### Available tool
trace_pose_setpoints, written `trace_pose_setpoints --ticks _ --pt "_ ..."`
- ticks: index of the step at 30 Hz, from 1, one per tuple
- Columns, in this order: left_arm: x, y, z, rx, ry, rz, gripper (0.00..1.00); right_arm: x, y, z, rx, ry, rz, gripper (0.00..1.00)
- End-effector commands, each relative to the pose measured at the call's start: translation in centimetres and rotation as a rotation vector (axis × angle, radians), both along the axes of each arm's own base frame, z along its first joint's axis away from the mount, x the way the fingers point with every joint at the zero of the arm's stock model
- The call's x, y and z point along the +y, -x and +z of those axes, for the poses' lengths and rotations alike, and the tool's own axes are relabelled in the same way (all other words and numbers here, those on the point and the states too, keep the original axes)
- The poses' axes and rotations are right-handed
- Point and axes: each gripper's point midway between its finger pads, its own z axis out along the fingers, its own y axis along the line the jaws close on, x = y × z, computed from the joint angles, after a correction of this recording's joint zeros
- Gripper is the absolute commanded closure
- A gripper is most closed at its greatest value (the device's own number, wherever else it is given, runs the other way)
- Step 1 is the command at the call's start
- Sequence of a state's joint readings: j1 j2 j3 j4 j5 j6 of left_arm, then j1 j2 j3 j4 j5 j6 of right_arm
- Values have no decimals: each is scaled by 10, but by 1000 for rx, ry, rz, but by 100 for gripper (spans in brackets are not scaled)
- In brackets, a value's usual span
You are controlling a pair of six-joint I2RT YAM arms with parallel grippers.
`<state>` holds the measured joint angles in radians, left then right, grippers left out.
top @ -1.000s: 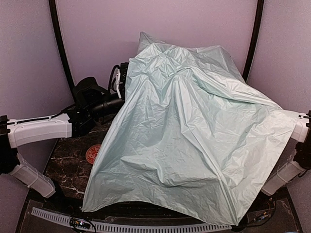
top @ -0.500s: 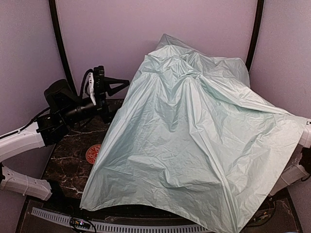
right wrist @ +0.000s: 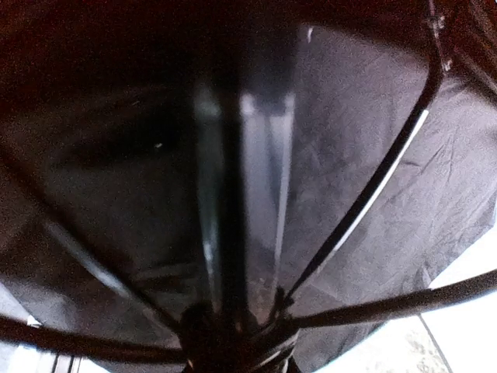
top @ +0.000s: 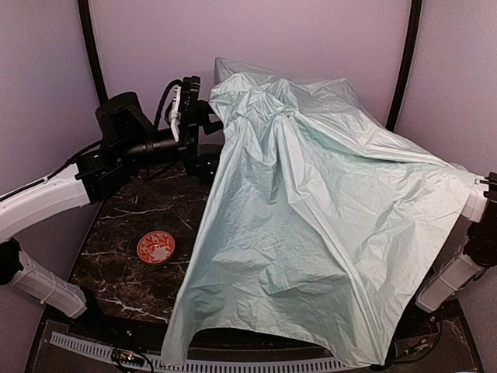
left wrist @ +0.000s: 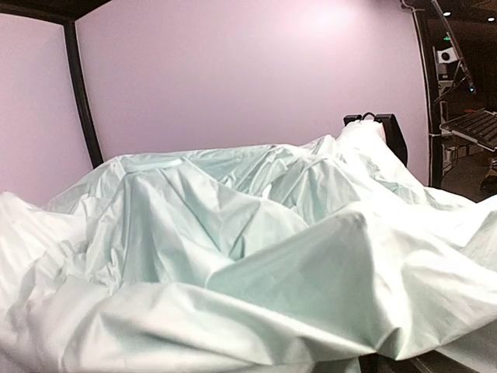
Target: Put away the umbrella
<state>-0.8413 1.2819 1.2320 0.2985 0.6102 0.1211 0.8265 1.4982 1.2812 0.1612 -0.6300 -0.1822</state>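
- Since the earlier frame, the left gripper (top: 199, 116) has been swung back against the canopy's top, jaws spread (nothing pinched).
- The umbrella (top: 326, 233) is draped open over the table's (top: 124, 221) right half.
- The right gripper is beneath it, nearly closed, most likely holding the umbrella.
- Fabric is best gathered toward the shaft (right wrist: 221, 194) first.

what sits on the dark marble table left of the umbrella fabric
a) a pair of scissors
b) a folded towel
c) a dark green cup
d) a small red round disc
d: the top view shows a small red round disc on the bare marble table, apart from the edge of the umbrella.
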Motion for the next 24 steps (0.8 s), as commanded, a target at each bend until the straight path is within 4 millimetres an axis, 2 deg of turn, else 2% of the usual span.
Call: trace_pose_setpoints --ticks 1,4,6,8,9,10,12,14,16,17,21,22,24 --pt "-8 -36 5 20 -26 192 1 21 14 -10 25 71 61 100" --pt "-1 -65 3 23 -34 355 4 25 28 -15 -2 92 110 100" --pt "-1 -68 3 24 -25 369 9 27 37 -19 -20 113 151 100" --pt "-3 -65 2 25 -19 343 21 27 43 -21 -19 129 174 95" --pt "-4 -62 2 25 -13 326 30 27 43 -20 -17 131 174 92" --pt "-5 -59 2 28 -8 307 44 26 42 -20 -18 134 168 89" --pt "-7 -51 3 33 10 264 70 24 38 -22 -25 142 135 75" --pt "-5 -44 4 31 25 236 87 18 33 -22 -43 137 93 61" --pt "-2 -42 6 34 31 231 96 10 26 -26 -47 136 45 45" --pt "0 -42 7 36 32 238 100 4 22 -28 -43 135 21 38" --pt "14 -55 9 56 35 303 100 -25 8 -35 2 117 -84 23" --pt "18 -61 6 67 30 320 100 -35 7 -46 23 130 -111 18" --pt "27 -74 0 99 23 355 100 -52 5 -55 42 137 -158 8"
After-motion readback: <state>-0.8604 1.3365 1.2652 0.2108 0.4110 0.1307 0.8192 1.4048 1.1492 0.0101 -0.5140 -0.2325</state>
